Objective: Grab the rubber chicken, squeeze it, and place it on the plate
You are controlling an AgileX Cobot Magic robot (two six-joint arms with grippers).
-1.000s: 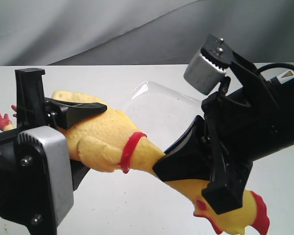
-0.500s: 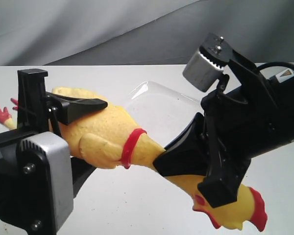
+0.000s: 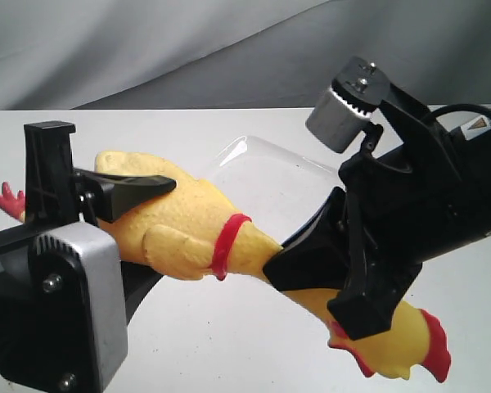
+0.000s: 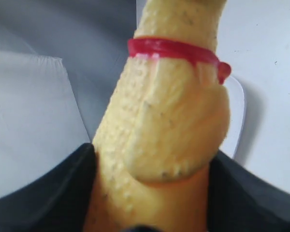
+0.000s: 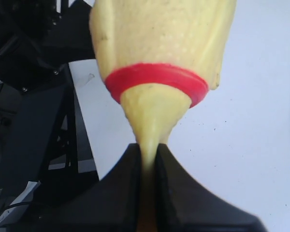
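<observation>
Both arms reach in low from the sides and share the long yellow rubber chicken [image 3: 180, 225] with red feet, neck band and comb. The left claw [image 3: 155, 233] is clamped around its plump body [image 4: 164, 125]. The right claw [image 3: 282, 274], angled downward, is pressed tight on the thin neck [image 5: 147, 164] just past the red band. The toy slants from feet at the left down to its head at the lower right. It hangs over the white worktop [image 3: 229, 344], in front of the glossy white square plate [image 3: 229, 151] and not on it.
</observation>
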